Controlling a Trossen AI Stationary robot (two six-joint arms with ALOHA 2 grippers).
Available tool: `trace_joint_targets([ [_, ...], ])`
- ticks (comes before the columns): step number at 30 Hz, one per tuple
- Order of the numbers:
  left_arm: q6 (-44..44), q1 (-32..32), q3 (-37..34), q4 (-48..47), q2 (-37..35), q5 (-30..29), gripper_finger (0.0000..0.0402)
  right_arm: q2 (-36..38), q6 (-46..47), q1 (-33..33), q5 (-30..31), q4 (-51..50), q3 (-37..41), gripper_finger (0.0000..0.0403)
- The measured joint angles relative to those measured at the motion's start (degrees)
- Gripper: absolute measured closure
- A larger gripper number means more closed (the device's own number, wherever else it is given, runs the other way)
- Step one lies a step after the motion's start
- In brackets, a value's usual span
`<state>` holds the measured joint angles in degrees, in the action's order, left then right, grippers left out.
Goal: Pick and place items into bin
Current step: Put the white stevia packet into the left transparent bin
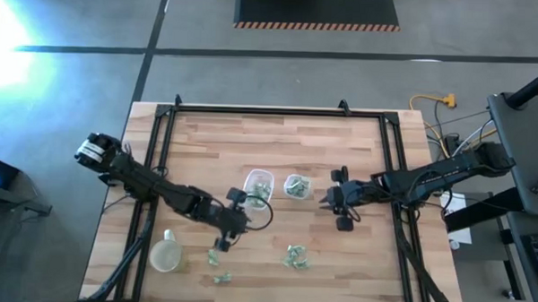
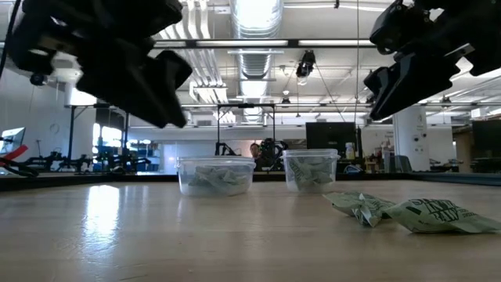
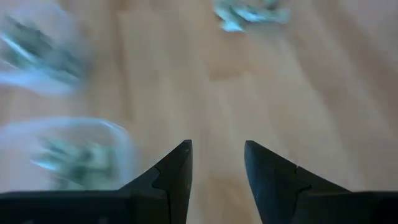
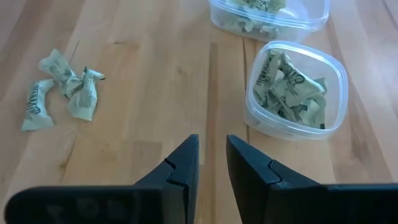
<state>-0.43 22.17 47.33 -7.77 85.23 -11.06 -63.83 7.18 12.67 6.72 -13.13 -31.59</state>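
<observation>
left claw open, a clear gap btwn its two dark wedge-shaped fingers, nothing btwn them, touching nothing; it hangs over bare wood near the front-centre of the table, just beside the left clear tub. right claw nearly closed, only a thin slit btwn the tips, empty, not touching anything; it sits over the table just right of the second clear tub, off the surface.

items: small pale-green and white wrapped pieces, crinkly foil-like wrappers w/ twisted ends and dark print. both tubs hold a pile of them. loose ones on the wood: a small cluster near the right claw, same cluster seen from above at; a couple more at the front left. in the low view two flattened wrappers lie on the table at right, in front of the tubs.

tubs: thin clear plastic, rounded-square, shallow, open-topped w/ a rolled rim, standing side by side mid-table, close but apart. a third pale round cup-like container stands at the front left, contents cannot tell.

table: light butcher-block wood, strips w/ visible grain, smooth, black metal frame around it.
</observation>
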Motion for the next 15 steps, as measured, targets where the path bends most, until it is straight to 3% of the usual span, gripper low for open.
trace_joint_targets([
  [5,-10.0,1.8,0.0,-4.8,0.0,7.5,0.0272,0.0,0.2,0.2,0.1,0.0,0.0,0.0336],
  [15,-22.8,5.6,0.0,-8.0,0.0,15.1,0.0272,0.0,0.3,0.2,0.1,0.2,0.0,0.034],
])
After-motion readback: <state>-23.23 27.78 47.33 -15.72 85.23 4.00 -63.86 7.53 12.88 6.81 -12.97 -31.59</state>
